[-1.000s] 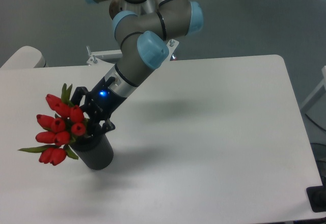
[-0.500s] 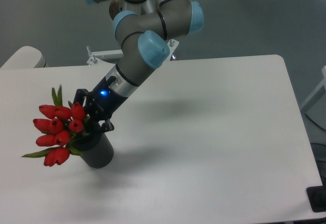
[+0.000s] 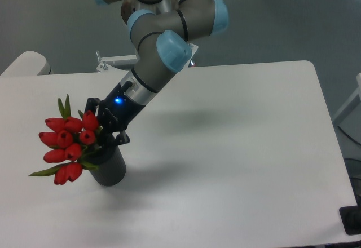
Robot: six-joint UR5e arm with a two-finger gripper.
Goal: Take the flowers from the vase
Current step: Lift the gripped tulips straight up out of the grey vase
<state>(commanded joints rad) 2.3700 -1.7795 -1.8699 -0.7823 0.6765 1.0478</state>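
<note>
The flowers (image 3: 66, 146), a bunch of red tulip buds with green leaves, lean out to the left of the vase's mouth. The vase (image 3: 108, 168) is a dark grey cylinder standing near the table's front left. My gripper (image 3: 101, 139) reaches down from the upper right and sits right at the vase's mouth, against the stems. Its fingers look closed around the stems, but the buds and the dark fingers hide the contact.
The white table (image 3: 237, 146) stretches to the right and front. The arm (image 3: 158, 62) slants over the table's back left. A metal bracket (image 3: 113, 63) sits at the table's back edge. A dark object (image 3: 352, 221) shows at the lower right corner.
The bunch has swung down and slightly right, with the leaves tipping more upright. The gripper has barely moved at the vase's mouth.
</note>
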